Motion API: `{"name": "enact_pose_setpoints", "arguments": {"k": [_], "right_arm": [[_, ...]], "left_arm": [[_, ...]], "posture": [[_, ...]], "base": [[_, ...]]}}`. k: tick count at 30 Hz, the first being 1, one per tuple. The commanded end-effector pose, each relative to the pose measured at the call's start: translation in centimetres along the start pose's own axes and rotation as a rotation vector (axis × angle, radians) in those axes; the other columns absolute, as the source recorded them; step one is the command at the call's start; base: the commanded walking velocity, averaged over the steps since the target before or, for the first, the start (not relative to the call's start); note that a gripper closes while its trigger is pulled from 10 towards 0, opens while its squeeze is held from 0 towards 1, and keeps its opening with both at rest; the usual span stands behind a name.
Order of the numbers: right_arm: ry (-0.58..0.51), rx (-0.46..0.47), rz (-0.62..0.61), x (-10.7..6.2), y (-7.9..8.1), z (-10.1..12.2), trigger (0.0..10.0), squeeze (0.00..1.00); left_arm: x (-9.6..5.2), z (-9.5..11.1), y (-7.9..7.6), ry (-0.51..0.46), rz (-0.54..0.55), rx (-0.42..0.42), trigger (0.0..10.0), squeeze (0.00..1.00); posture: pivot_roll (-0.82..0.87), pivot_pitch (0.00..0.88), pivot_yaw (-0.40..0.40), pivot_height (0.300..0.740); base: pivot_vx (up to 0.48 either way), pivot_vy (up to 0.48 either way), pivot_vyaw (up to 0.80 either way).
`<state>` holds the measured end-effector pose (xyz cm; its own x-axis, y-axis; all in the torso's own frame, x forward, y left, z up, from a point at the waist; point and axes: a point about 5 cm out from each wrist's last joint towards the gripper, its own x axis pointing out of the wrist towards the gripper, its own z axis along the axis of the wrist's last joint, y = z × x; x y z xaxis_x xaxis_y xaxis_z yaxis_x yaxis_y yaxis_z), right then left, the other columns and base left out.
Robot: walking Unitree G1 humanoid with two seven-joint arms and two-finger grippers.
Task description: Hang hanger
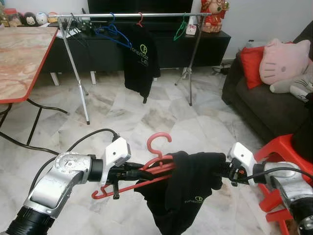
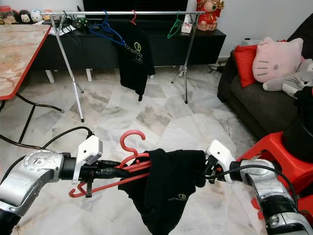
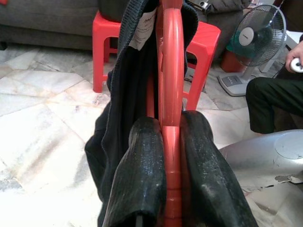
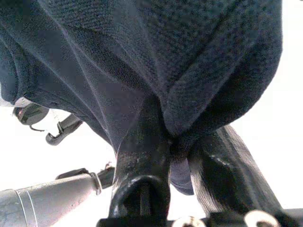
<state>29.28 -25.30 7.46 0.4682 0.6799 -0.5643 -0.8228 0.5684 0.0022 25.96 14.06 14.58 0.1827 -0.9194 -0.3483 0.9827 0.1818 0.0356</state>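
Red hanger [image 1: 157,166] pinched in my left pincer [image 3: 173,189], right pincer [image 4: 182,156] clamped on the black shirt [image 1: 188,191] draped over it

Head stereo pair looks forward and down over both arms toward a distant clothes rack [image 1: 132,15]. Wrist cameras view close along their fingers, sharing the black shirt [image 3: 120,94].

The left claw [image 1: 128,172] and the right claw [image 1: 219,169] faced each other close before the robot, with the hanger [image 1: 146,169] and the shirt [image 1: 183,193] on it between them, above the floor [image 1: 146,115]. Behind stood the clothes rack [image 1: 132,15], a second shirt [image 1: 141,61] hanging from it. The worktop [image 1: 22,56] lay at the left, the sofa [image 1: 264,105] at the right, a stool [image 1: 281,156] before it.
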Motion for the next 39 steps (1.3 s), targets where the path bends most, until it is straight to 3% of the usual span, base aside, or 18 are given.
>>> {"name": "enact_pose_setpoints", "arguments": {"k": [1,12,21,24,31,37,39], "right_arm": [[-0.026,-0.008,-0.028,-0.2,-0.5,0.6,0.0,0.0],[-0.025,-0.017,-0.053,-0.5,-0.9,0.8,0.0,0.0],[0.025,-0.025,-0.117,-0.7,-1.4,0.4,0.0,0.0],[0.061,-0.029,-0.156,-0.9,-1.8,0.2,0.0,0.0],[0.148,-0.025,-0.247,-1.1,-2.4,-0.6,0.0,0.0],[0.286,0.042,-0.485,-1.3,-3.4,-2.1,0.0,0.0],[0.285,0.122,-0.583,-1.1,-3.4,-2.9,0.0,0.0]], "left_arm": [[0.1,1.4,0.1,-0.036,-0.01,0.053,0.0,0.0],[-0.4,0.4,0.3,0.029,0.008,0.044,0.0,0.0],[-2.2,-2.0,0.9,0.198,0.085,0.03,0.0,0.0],[-3.2,-3.6,1.2,0.293,0.128,0.014,0.0,0.0],[-4.6,-5.8,1.4,0.384,0.195,-0.028,0.0,0.0],[-4.9,-8.5,1.8,0.441,0.317,-0.061,0.0,0.0],[-4.6,-9.9,2.1,0.461,0.393,-0.091,0.0,0.0]], "posture": [[-0.07,0.0,-0.119,0.74],[-0.07,0.0,-0.117,0.74],[-0.07,0.0,-0.116,0.74],[-0.07,0.0,-0.116,0.74],[-0.07,0.0,-0.113,0.74],[-0.07,0.0,-0.11,0.74],[-0.07,0.0,-0.108,0.74]], "base": [[0.0,0.0,0.0],[0.0,0.0,0.0],[0.0,0.0,0.0],[0.0,0.0,0.0],[0.0,0.0,0.0],[0.0,0.0,0.0],[0.0,0.0,0.0]]}}
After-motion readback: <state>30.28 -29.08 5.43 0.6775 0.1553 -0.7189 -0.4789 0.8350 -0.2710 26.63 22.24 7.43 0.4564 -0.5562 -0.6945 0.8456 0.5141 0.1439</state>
